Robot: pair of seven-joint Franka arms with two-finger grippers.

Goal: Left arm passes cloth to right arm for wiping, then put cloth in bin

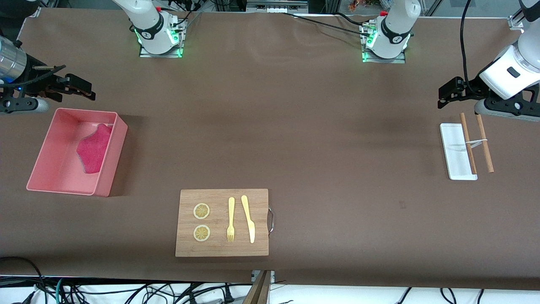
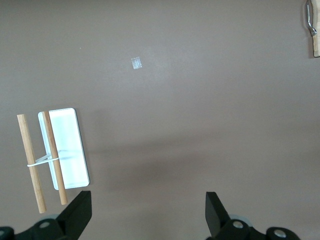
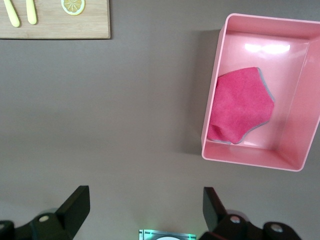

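The cloth [image 1: 94, 148] lies inside the bin [image 1: 63, 185], crimson-pink and fluffy, crumpled, a thin grey trim showing along one edge in the right wrist view [image 3: 240, 112]. It sits against the bin wall on the side toward the table middle, partly riding up that wall; the rest of the bin floor is bare. The bin [image 3: 295, 100] is a salmon-pink tub, resting flat at the right arm's end of the table, open room on the table all round it.

Right gripper [image 1: 78, 90] hangs in the air just off the bin's corner that lies toward the robot bases, fingers [image 3: 75, 205] spread apart, holding nothing.

Cutting board [image 1: 222, 222] lies nearer the front camera than the bin and toward the table middle, well apart from it, carrying two lemon slices [image 1: 201, 222], a fork [image 1: 230, 219] and a knife [image 1: 248, 218].

White tray [image 1: 455, 152] with two wooden sticks [image 1: 476, 143] lengthwise along one side of it sits at the left arm's end, well apart from the bin. Left gripper [image 1: 449, 93] waits in the air near the tray, fingers [image 2: 77, 212] spread, empty.
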